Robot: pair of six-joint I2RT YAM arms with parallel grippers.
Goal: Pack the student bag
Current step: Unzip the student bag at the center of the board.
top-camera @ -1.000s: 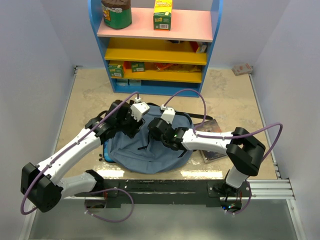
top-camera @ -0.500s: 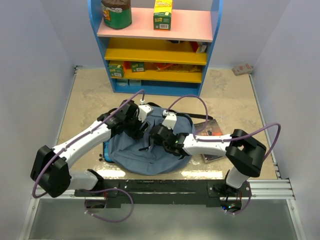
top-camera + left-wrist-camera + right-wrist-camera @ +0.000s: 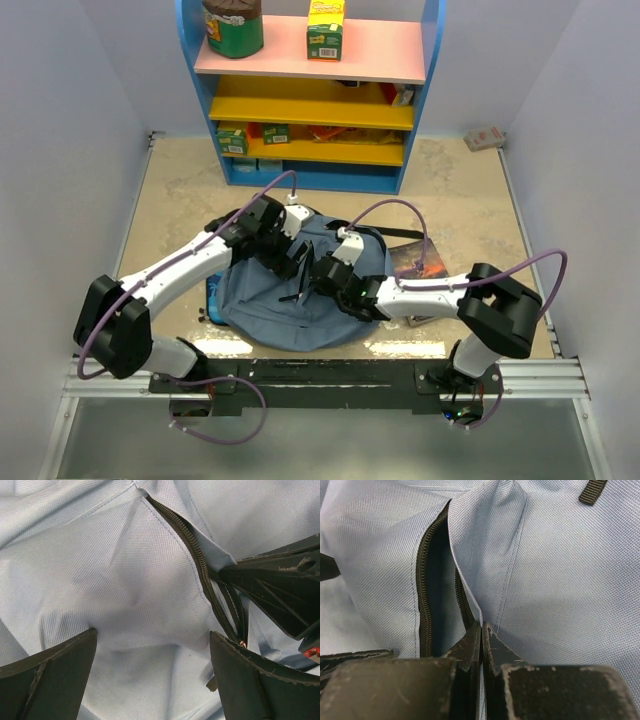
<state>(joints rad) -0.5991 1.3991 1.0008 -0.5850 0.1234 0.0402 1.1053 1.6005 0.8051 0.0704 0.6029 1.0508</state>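
Two-armed, from the top view: leaning in over the student bag, spread flat on the table, with the blue shelf unit just behind the bag and a book just beside the bag's right edge. Holding the left gripper over the bag's upper middle, with the right gripper close beside it over the bag's centre.

From the left wrist: spreading the left gripper wide over the bag's grey-blue cloth, fingers well apart and gripping nothing. Facing the black zipper running down the bag's panel, with the right gripper's fingers pressing in at the zipper's middle, above a small copper-coloured metal bit.

From the right wrist: pinching a raised fold of the bag with the right gripper, fingertips squeezed together on the cloth edge just beside the parted zipper. Showing dark lining through the gap in the bag, and a black strap end lying on the bag's far corner.
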